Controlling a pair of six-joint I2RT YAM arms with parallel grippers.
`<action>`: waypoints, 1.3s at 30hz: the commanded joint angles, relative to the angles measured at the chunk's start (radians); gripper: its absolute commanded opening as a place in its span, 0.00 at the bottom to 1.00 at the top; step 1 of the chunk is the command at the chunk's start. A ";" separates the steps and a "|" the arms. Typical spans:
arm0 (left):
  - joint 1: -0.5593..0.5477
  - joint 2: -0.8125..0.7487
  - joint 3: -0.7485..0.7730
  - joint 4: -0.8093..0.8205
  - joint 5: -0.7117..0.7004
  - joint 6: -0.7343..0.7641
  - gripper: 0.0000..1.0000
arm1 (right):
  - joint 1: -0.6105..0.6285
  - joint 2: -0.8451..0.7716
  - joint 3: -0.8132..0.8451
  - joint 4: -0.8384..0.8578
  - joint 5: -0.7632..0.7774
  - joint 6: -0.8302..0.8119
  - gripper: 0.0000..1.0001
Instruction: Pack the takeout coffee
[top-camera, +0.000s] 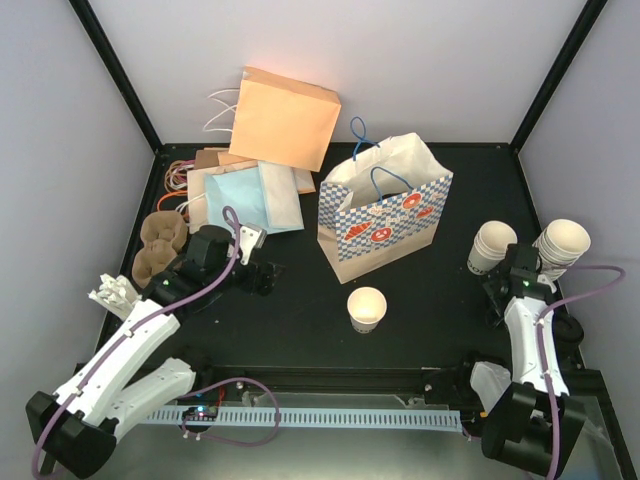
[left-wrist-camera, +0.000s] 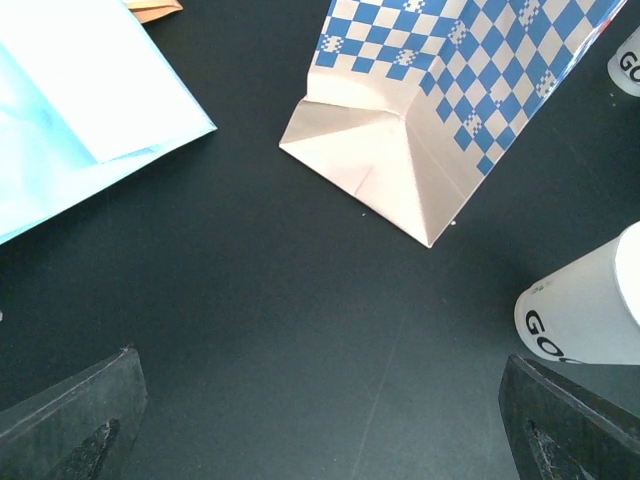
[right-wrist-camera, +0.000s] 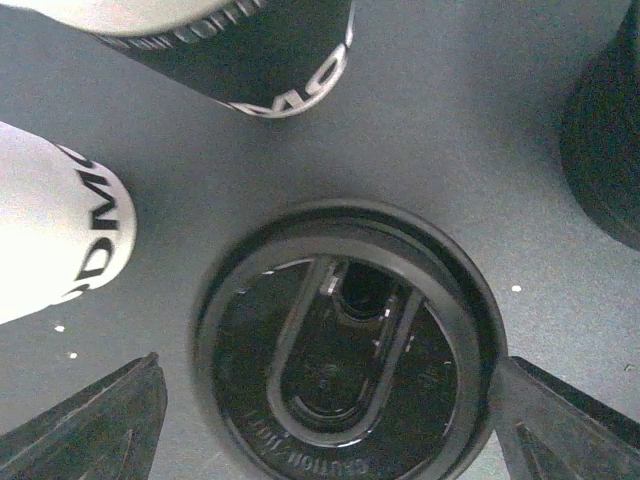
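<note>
Glossy round black lid (right-wrist-camera: 345, 390) — tapered, matte cream paper cup (top-camera: 366, 308) upright.

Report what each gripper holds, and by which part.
Nothing is held. The left gripper stands open over the table; the right gripper is open, its fingers either side of a black lid, not closed on it.

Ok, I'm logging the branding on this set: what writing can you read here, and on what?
"GO", black, the rest cut off, on the single cup.
"DMO", part of a longer word, on a cup stack.
"Caution Hot", probably: raised and blurred, on the black lid.
Red emblems on the checked bag: too small to read.
</note>
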 joint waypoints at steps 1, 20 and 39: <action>-0.007 0.006 0.012 0.005 0.013 0.015 0.99 | -0.033 0.023 -0.030 0.039 -0.053 -0.031 0.91; -0.007 0.051 0.037 -0.024 0.022 0.016 0.99 | -0.055 -0.010 0.007 -0.015 -0.060 -0.046 0.69; -0.006 0.054 0.043 -0.031 0.026 0.015 0.99 | -0.055 -0.057 0.098 -0.109 -0.093 -0.054 0.70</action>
